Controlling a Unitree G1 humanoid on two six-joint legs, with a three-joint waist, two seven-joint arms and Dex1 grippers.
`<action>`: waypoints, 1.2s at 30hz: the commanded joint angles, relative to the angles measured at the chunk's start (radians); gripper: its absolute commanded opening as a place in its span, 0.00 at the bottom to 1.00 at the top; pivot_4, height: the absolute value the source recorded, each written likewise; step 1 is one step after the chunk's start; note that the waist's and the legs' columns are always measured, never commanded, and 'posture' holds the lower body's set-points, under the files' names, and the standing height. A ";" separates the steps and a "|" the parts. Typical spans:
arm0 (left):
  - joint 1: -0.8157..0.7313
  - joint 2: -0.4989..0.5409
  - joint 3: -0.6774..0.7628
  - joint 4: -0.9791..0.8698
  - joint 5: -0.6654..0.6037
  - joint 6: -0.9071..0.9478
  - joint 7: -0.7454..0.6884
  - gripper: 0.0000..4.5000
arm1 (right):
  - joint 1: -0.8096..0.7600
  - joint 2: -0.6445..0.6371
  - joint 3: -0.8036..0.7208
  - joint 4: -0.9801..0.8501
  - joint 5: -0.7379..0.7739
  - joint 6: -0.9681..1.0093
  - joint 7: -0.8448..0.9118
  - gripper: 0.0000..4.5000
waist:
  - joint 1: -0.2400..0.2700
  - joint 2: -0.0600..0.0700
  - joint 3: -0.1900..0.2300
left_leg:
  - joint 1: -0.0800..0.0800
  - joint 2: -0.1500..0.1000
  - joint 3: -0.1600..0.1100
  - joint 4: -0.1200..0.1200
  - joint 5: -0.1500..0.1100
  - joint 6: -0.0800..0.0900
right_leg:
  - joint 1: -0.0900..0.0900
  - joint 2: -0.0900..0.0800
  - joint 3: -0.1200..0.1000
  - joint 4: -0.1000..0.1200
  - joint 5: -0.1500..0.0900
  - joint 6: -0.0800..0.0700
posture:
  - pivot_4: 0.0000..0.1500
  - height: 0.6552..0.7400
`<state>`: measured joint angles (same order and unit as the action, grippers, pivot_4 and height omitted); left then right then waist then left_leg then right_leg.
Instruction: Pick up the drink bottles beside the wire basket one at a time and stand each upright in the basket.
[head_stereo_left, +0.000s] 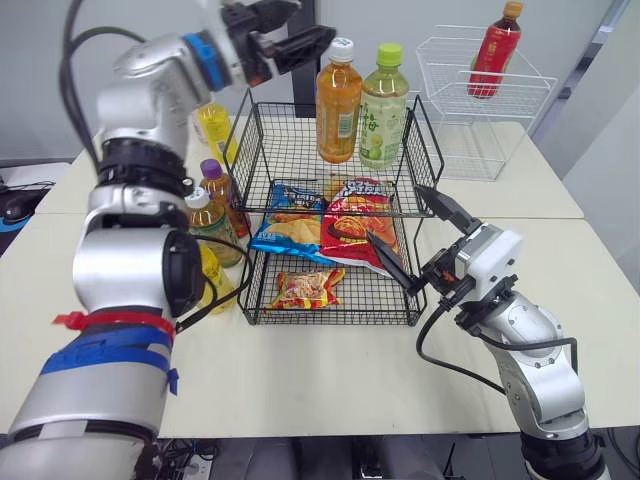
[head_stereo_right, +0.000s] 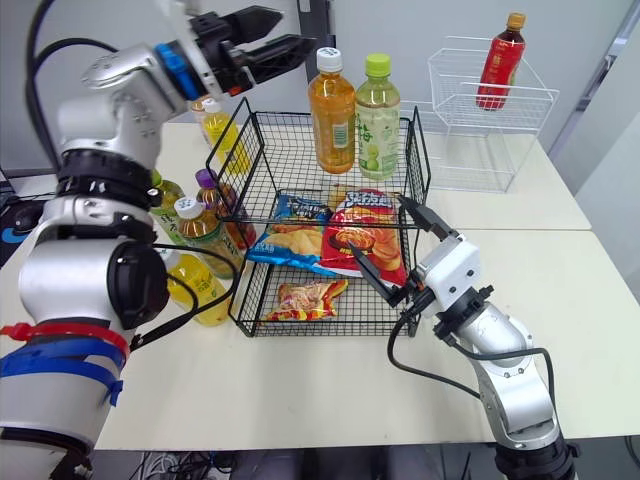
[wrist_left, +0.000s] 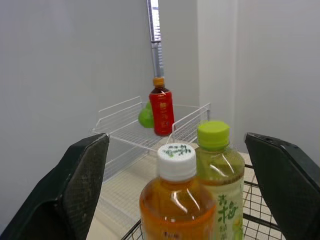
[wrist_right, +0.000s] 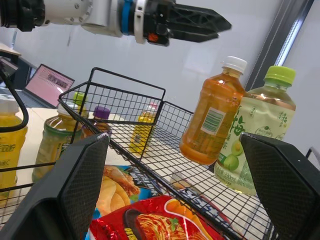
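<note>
Standing upright and side by side in the top tier of the black wire basket (head_stereo_left: 330, 322): an amber bottle (head_stereo_left: 339, 105) with a white cap and a pale green bottle (head_stereo_left: 382, 110) with a lime cap. Lying on the mesh below: a red snack bag (head_stereo_left: 360, 225), a blue snack bag (head_stereo_left: 290, 230), and lowest, a small orange packet (head_stereo_left: 308, 288). Waiting on the table (head_stereo_left: 300, 380) just beside the basket's left wall: a yellow bottle (head_stereo_left: 215, 125) at the back, a purple-capped bottle (head_stereo_left: 215, 190), a white-capped bottle (head_stereo_left: 205, 225), and a second yellow bottle (head_stereo_right: 195, 285) in front, partly hidden, tilt unclear. Farther back to the right, a white wire rack (head_stereo_left: 480, 110) with a red bottle (head_stereo_left: 495, 50) upright on it. Reaches high with the left arm, elbow bent, left gripper (head_stereo_right: 292, 28) spread wide and empty, level with the amber bottle's cap and just to its left. Angles the right arm up from the table's front toward the basket's right front corner, right gripper (head_stereo_left: 395, 213) gaping wide, empty, lower finger near the red bag.
</note>
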<state>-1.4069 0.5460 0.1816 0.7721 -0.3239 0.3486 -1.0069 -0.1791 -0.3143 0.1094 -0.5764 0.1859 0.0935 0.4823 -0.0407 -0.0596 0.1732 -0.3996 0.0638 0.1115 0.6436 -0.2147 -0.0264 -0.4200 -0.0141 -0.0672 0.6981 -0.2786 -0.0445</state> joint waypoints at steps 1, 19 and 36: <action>0.061 0.068 0.102 -0.235 -0.051 0.066 0.139 1.00 | -0.026 -0.016 0.008 0.009 0.064 -0.023 0.071 1.00 | 0.001 0.000 0.000 | 0.000 0.000 0.000 0.000 0.000 0.000 | 0.000 0.000 0.000 0.001 0.000 0.000 | 1.00 1.00; 1.183 0.167 0.748 -1.114 -0.235 0.373 0.471 1.00 | -0.158 -0.063 0.074 0.231 0.280 -0.017 0.453 1.00 | 0.014 -0.004 -0.002 | 0.002 0.000 -0.001 0.001 -0.002 0.003 | 0.005 -0.002 -0.002 -0.001 0.000 0.000 | 1.00 1.00; 1.655 -0.056 0.854 -1.474 -0.586 0.441 0.657 1.00 | -0.169 -0.061 0.085 0.229 0.298 0.018 0.491 1.00 | 0.040 -0.003 -0.002 | 0.011 0.000 -0.003 0.000 -0.004 0.006 | 0.013 -0.002 -0.004 -0.002 0.000 -0.001 | 1.00 1.00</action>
<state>0.2440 0.4748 1.0197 -0.6752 -0.8859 0.8169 -0.3668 -0.3294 -0.3795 0.2149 -0.3250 0.4648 0.1165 0.9740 -0.0003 -0.0627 0.1710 -0.3888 0.0640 0.1081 0.6435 -0.2183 -0.0205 -0.4069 -0.0166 -0.0710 0.6955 -0.2791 -0.0454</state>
